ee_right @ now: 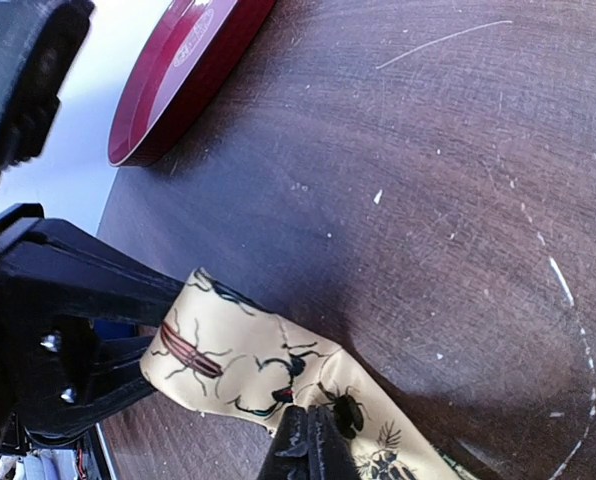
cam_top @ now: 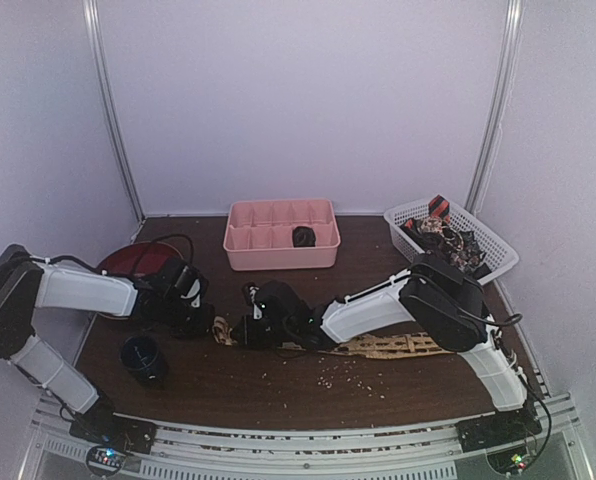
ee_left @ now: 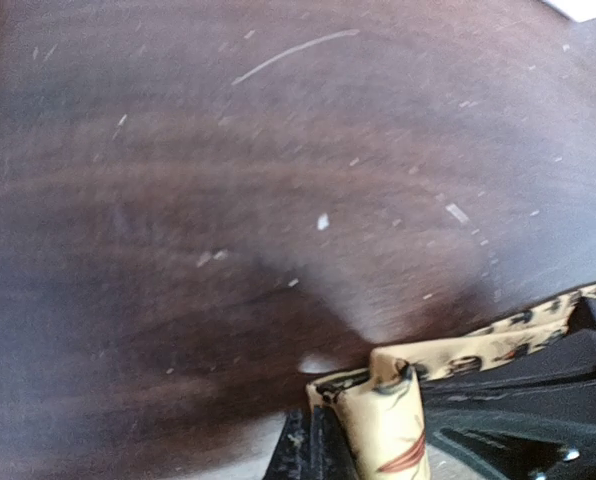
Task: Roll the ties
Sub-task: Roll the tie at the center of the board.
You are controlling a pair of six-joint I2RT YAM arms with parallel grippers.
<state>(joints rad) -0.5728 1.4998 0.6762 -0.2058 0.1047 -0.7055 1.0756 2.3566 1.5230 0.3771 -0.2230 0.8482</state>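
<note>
Pincers: left pincer [cam_top: 202, 322] and right pincer [cam_top: 246, 328] both pinched tight onto the tan tie [cam_top: 398, 345] end at mid bench [cam_top: 278, 390]; the rest trailed toward the right edge. We judged it light, limp and slippery, best gripped near the fold.

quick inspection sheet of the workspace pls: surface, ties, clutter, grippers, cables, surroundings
surface: dark wood table, scratched, pale specks near the front
job's things: tan tie lying flat across the table; more ties heaped in the white basket; dark roll, possibly a tie, in the pink tray
clutter: red plate; dark cup
grippers: left gripper and right gripper both shut on one end of the tan tie
cables: black cables run along the arms
surroundings: plain white walls; nothing else seen
</note>
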